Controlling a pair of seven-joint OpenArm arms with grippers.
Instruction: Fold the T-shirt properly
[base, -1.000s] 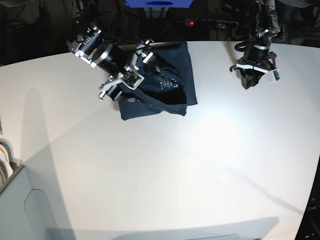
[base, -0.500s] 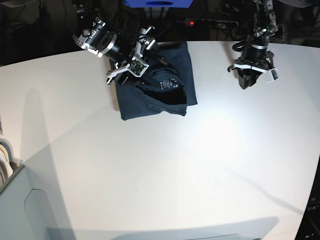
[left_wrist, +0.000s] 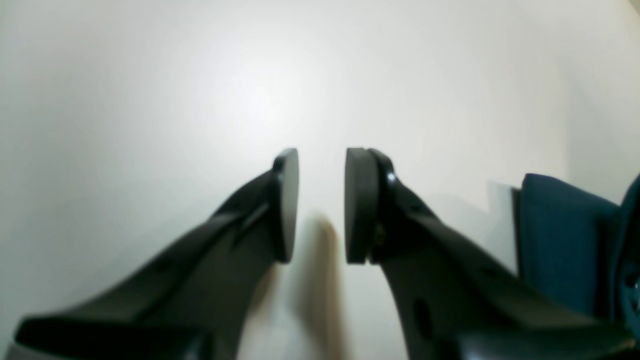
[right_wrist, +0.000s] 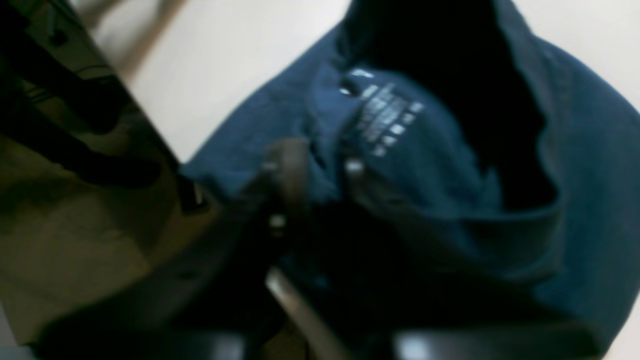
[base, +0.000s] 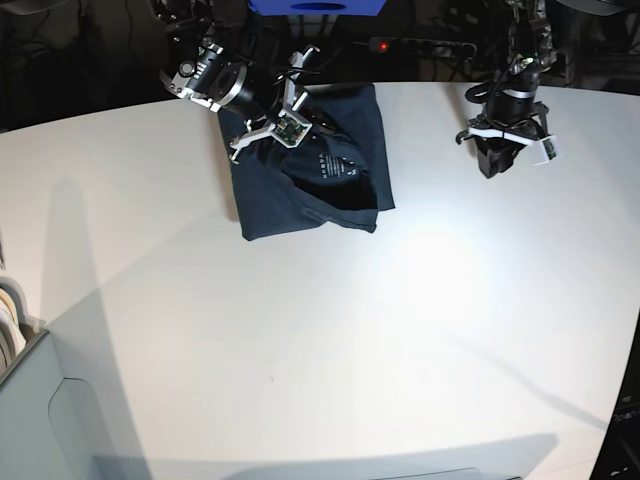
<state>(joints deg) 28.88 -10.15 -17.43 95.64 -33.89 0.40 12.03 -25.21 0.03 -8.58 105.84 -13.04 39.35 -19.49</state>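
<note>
the right gripper clenches a ridge of the navy t-shirt, bunched at the base view's upper centre, presumably to draw that layer straight, while the left gripper waits apart, fingers parted and empty.

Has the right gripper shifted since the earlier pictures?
Yes, the right gripper has moved rightward in the base view, judged against the red light.
</note>
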